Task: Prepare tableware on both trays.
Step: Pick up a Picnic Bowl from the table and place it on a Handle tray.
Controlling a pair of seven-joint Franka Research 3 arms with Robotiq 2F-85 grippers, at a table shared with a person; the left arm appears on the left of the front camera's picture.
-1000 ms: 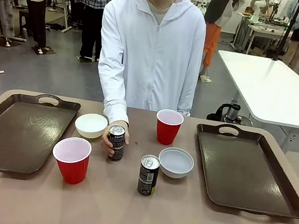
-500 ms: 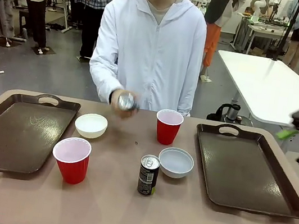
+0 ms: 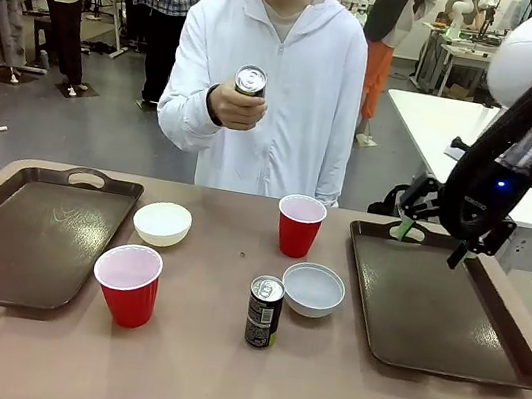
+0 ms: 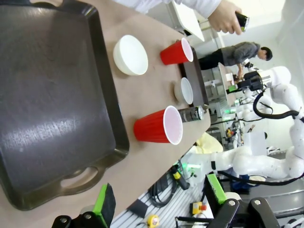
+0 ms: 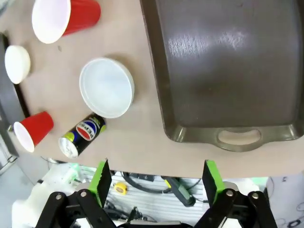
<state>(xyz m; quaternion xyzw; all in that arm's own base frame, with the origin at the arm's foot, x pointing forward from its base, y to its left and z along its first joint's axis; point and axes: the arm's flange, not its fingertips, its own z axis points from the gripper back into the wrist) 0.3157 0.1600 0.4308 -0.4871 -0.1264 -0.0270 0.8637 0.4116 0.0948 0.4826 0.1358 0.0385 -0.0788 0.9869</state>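
Two dark brown trays lie on the table, one at the left [image 3: 28,233] and one at the right [image 3: 441,308]. Between them stand two red cups [image 3: 128,284] [image 3: 299,225], two whitish bowls [image 3: 162,224] [image 3: 312,290] and one dark can [image 3: 264,311]. The person holds a second can [image 3: 250,81] at chest height. My right gripper [image 3: 431,241] hangs open and empty above the right tray's far end; its wrist view looks down on the tray [image 5: 228,71], bowl [image 5: 106,87] and can [image 5: 81,135]. My left gripper [image 4: 159,199] is open, out of the front view.
The person stands at the far side of the table, one hand [image 3: 228,105] raised. A white table [image 3: 495,160] stands behind at the right. Bare tabletop [image 3: 218,374] runs along the near edge.
The person lifted one can off the table up to chest height. My right arm swung in from the right to above the right tray's far end.
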